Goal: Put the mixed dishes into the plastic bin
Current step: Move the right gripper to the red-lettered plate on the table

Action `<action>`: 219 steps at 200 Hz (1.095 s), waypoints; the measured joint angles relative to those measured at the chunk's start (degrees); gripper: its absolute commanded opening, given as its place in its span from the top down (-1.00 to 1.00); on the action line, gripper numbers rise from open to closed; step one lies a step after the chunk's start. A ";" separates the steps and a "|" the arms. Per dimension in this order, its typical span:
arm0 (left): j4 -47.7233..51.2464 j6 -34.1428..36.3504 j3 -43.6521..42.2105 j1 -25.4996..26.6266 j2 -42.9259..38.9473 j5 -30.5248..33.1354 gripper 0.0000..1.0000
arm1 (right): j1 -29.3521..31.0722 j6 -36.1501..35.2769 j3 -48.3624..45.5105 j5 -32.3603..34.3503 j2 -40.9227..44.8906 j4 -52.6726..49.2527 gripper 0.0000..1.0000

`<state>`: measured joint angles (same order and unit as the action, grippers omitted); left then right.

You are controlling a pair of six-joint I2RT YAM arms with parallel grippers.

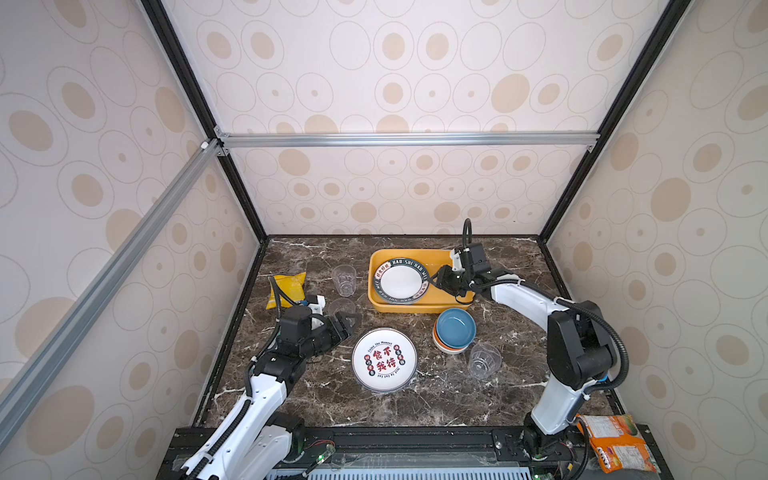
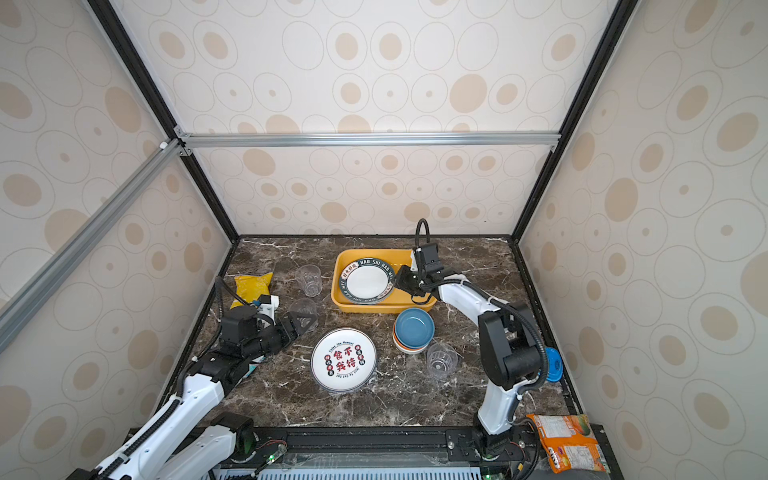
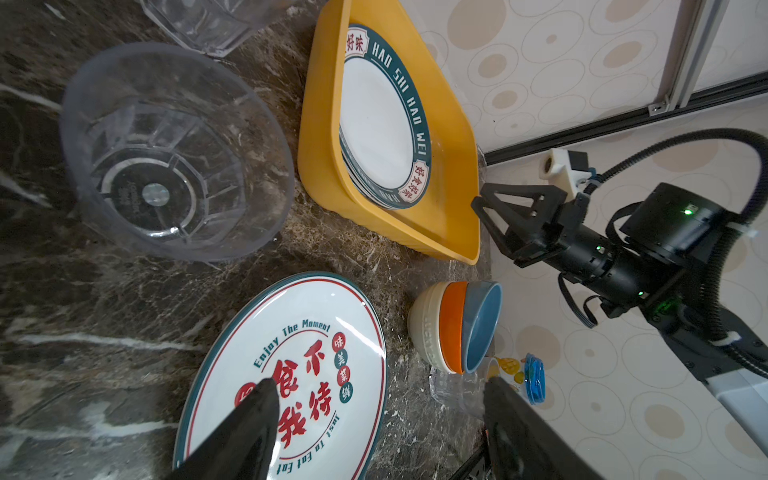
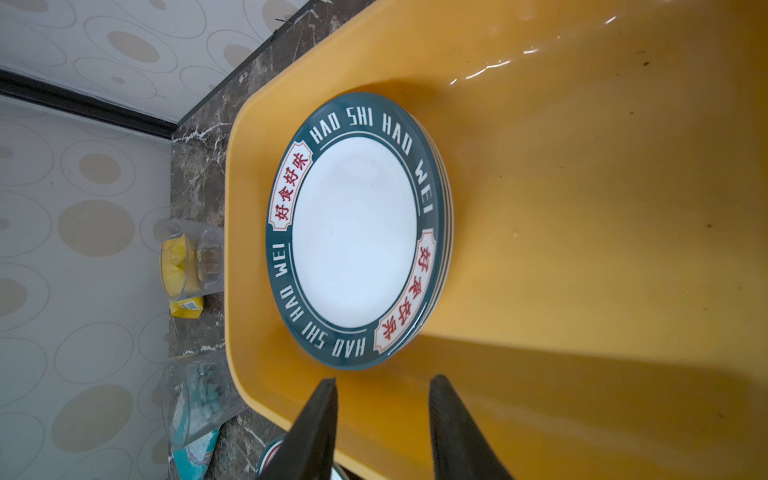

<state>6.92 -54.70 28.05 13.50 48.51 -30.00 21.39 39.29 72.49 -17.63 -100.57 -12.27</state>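
The yellow plastic bin [image 1: 407,308] [image 4: 582,208] holds a stack of green-rimmed plates [image 1: 401,280] [image 4: 353,232]. My right gripper [image 1: 436,282] [image 4: 384,382] hovers open over the bin floor beside that stack, with nothing between its fingers. On the marble lie a plate with red characters [image 1: 384,359] [image 3: 299,374], stacked blue, orange and white bowls [image 1: 455,330] [image 3: 457,328], and three clear cups [image 1: 484,360] [image 1: 344,279] [image 1: 343,308]. My left gripper [image 1: 353,321] [image 3: 380,399] stands open and empty beside the nearest cup [image 3: 174,153], one finger above the printed plate's edge.
A yellow snack bag [image 1: 286,286] lies at the left behind my left arm. An orange printed packet [image 1: 615,440] sits off the table at the front right. Patterned walls with black frame posts close in the marble table [image 1: 436,399] on three sides.
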 measured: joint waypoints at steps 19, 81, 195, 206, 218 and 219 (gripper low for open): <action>1.57 0.59 0.00 0.00 0.00 0.17 -0.56 | 0.87 -0.79 -0.92 -1.05 2.69 -0.76 0.17; 6.10 2.29 0.00 0.59 1.27 1.60 -0.51 | 4.20 -2.78 -3.08 -5.70 8.85 -4.92 0.11; 8.74 3.39 -0.66 3.58 5.55 4.70 -0.52 | 12.83 -5.75 -10.38 -11.98 12.61 -10.60 0.00; 8.57 3.39 -1.18 3.78 5.88 4.81 -0.51 | 14.10 -6.05 -10.38 -12.20 12.48 -10.99 0.01; 8.41 3.39 -1.77 3.96 6.29 4.90 -0.50 | 15.28 -6.34 -10.38 -12.22 12.15 -11.28 0.01; 8.37 3.37 -1.86 3.96 6.38 4.90 -0.50 | 15.39 -6.38 -10.38 -12.22 12.07 -11.30 0.01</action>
<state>15.29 -51.33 26.20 17.45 54.89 -25.10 36.77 32.91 62.11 -29.85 -88.51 -23.57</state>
